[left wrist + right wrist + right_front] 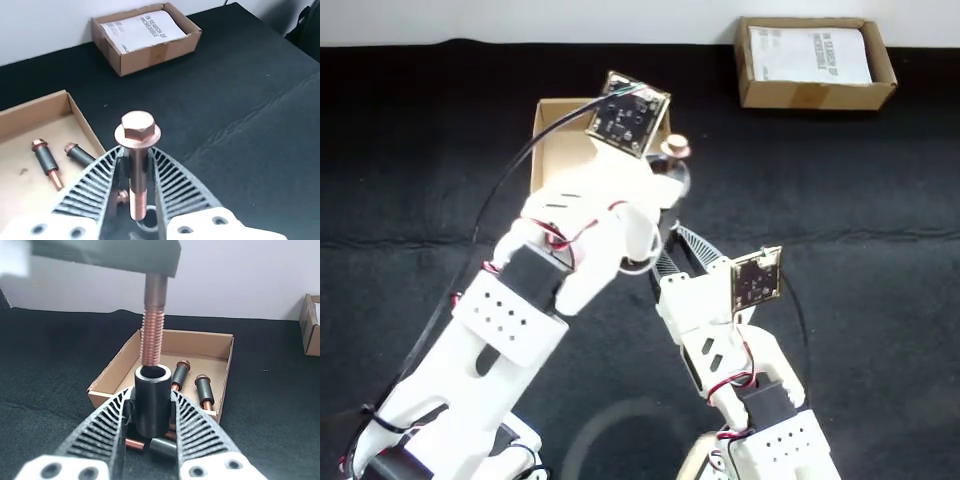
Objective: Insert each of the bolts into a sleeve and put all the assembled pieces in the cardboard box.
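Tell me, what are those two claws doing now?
Left gripper shut on copper-coloured hex-head bolt. Right gripper shut on dark cylindrical sleeve, upright, bolt's threaded tip at its mouth. Two assembled pieces in open cardboard box. Nothing between bolt and sleeve.

Lighting is bright, diffuse and from overhead. At centre of the high view, the white arm shell [585, 215] glares to blank white. The black worktop [880, 320] reads dark, its folds faintly lit. The bolt [137, 131] carries a soft highlight. Shadows inside the cardboard box [195, 342] are soft.
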